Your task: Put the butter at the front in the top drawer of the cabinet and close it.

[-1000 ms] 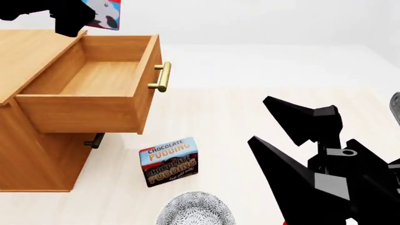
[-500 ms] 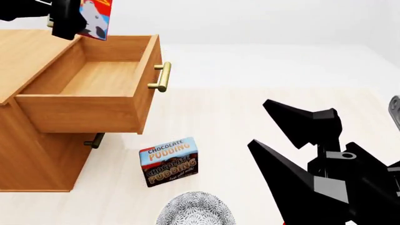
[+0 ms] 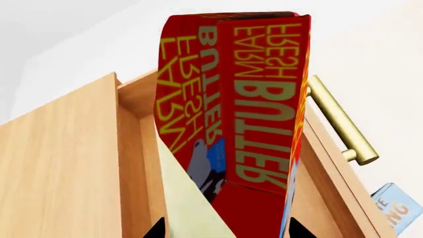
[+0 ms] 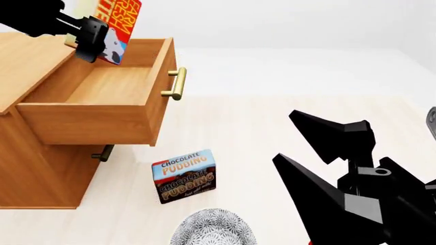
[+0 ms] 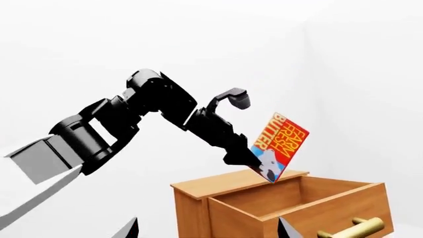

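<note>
Above the back left corner of the open top drawer [image 4: 102, 84], the left tool [image 4: 95, 43] pinches the butter [image 4: 117, 28] by its lower edge. The box is tilted and hangs in the air, just over the rear wall of the drawer, not yet touching any wood. From the right wrist view the butter [image 5: 281, 146] leans over the cabinet [image 5: 218, 210] top and the drawer opening at once, so its lowest corner is close to the back edge.

The drawer stands pulled out from the cabinet [image 4: 34, 168], its brass handle [image 4: 175, 83] facing the right side, and its floor looks bare. On the floor below stands a pudding box [image 4: 184, 175], and a patterned bowl [image 4: 212, 228] lies near the bottom edge of the view. The right tool [image 4: 310, 140] waits low on the right with its fingers spread and holds nothing.

I think the main risk is the release point. If the box is let go now, it may strike the rear wall or land on the cabinet top instead of inside. The tilt can also make it fall standing on an edge, and then it could stick above the drawer rim and block the closing. A thin grip on one edge may let it slip early.
</note>
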### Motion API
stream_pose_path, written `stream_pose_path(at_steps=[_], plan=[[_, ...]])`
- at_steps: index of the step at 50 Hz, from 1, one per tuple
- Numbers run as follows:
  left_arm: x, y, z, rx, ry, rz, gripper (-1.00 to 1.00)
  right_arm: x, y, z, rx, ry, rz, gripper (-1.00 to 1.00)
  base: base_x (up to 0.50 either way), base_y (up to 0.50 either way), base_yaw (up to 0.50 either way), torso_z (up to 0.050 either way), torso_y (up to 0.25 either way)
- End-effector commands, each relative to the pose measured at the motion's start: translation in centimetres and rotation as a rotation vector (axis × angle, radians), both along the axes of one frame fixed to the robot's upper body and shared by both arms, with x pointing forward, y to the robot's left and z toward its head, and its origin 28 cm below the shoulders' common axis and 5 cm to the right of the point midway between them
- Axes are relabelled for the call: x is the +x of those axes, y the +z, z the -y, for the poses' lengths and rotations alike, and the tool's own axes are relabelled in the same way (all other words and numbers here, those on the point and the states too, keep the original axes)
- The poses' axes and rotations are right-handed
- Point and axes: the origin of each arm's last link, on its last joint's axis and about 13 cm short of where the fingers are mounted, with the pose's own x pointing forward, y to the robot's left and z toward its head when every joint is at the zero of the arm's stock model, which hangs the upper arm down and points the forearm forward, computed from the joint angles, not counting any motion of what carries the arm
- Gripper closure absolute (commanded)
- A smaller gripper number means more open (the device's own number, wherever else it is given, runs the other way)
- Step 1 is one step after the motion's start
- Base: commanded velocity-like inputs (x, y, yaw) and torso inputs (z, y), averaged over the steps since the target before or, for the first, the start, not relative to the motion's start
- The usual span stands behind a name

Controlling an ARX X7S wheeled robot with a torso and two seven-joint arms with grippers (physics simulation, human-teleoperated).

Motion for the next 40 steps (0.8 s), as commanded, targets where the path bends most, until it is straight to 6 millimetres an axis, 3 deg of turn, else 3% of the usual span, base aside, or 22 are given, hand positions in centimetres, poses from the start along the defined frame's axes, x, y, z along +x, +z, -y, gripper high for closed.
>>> stream_pose_path(at_steps=[1,14,40], plan=[[1.2,0.4,0.4,0.037,0.025,0.016,1.0,-0.1,-0.1,0.0,0.0,-0.005,-0.005,-1.0,0.0,0.0,0.0,0.0,0.0],[3.0,-1.1,1.1,0.031,0.06,-0.015,1.0,-0.3,-0.4,0.1,0.001,-0.008,-0.011,-1.0,0.0,0.0,0.0,0.0,0.001],[4.1,-4.4,1.2,0.048,0.104,-0.076,1.0,-0.3,-0.1,0.2,-0.005,-0.011,-0.014,-1.0,0.0,0.0,0.0,0.001,0.001]])
